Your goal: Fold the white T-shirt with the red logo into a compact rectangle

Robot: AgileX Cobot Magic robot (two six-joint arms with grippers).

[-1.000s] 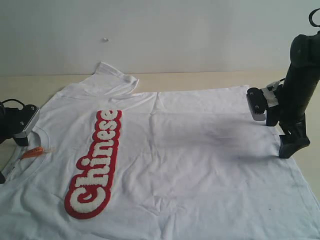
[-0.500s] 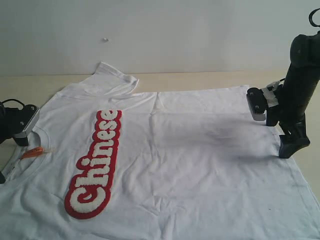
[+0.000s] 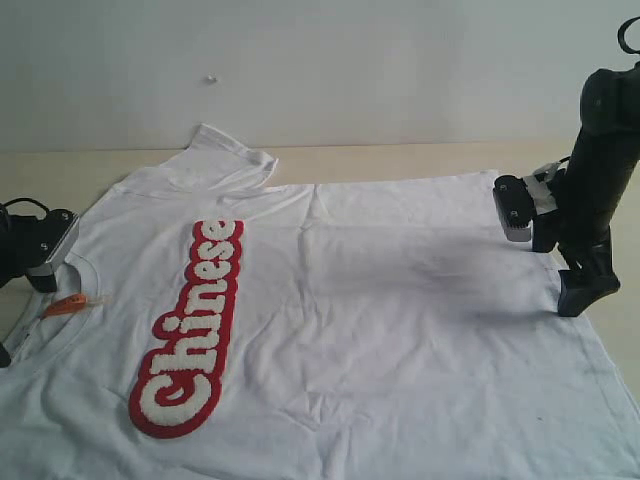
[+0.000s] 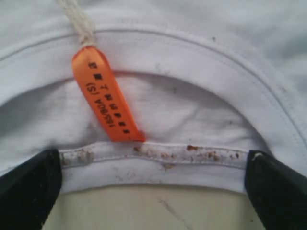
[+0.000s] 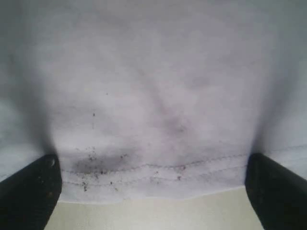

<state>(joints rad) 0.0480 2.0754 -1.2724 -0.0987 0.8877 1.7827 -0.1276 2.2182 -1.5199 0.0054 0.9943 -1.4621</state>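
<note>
The white T-shirt point(image 3: 400, 330) lies spread flat on the table, collar to the left and hem to the right. Its red logo point(image 3: 190, 330) runs in a long strip across the chest. My left gripper point(image 3: 22, 305) is at the collar, open. In the left wrist view its fingers point(image 4: 29, 189) straddle the back collar edge point(image 4: 153, 160), just below the orange neck tag point(image 4: 105, 96). My right gripper point(image 3: 550, 252) stands open at the hem. Its fingers point(image 5: 278, 189) sit either side of the stitched hem edge point(image 5: 153, 179), with nothing pinched.
The beige table point(image 3: 400, 160) shows as a strip behind the shirt and at the right edge. A pale wall point(image 3: 320, 60) rises behind it. The far sleeve point(image 3: 225, 155) is bunched up toward the wall. The right arm point(image 3: 605, 150) stands tall over the hem corner.
</note>
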